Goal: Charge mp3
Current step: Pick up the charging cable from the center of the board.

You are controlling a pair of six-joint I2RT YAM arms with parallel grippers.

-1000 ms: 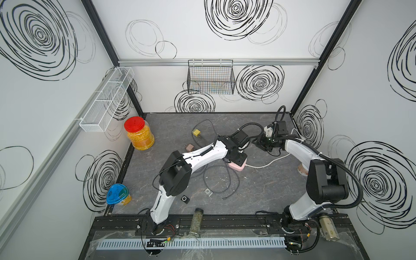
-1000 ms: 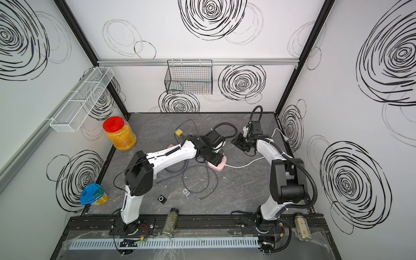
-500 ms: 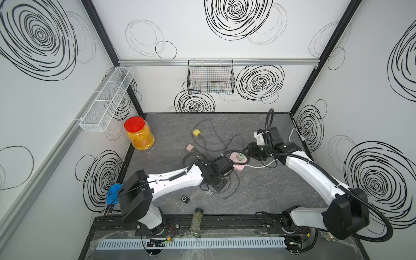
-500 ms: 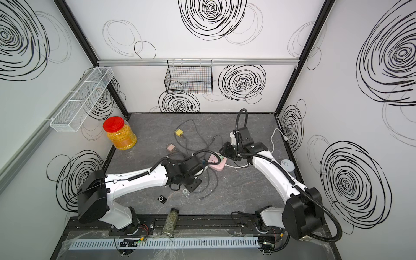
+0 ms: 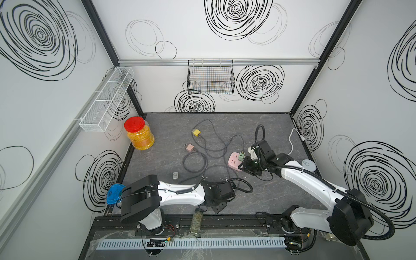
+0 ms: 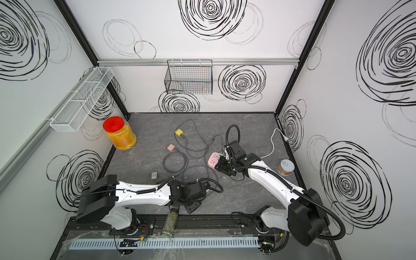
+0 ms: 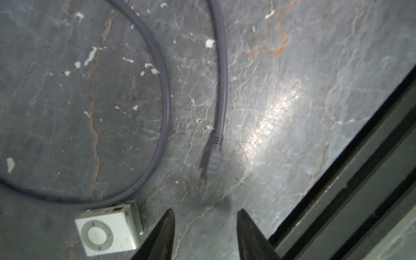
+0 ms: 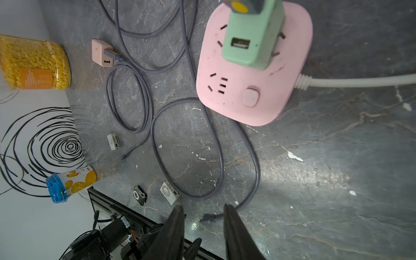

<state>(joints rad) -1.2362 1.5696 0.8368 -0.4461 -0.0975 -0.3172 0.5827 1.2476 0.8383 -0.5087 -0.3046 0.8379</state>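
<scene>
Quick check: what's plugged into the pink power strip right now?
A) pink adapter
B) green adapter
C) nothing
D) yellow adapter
B: in the right wrist view the green adapter stands plugged into the top of the pink power strip, and both top views show the same.

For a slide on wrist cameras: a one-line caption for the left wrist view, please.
Open left gripper above the grey tabletop, silver mp3 player beside it, loose cable plug ahead.

Red-lidded jar (image 5: 140, 137), blue-lidded jar (image 5: 114, 197), black wire basket (image 5: 210, 78), white mesh rack (image 5: 108, 99)
</scene>
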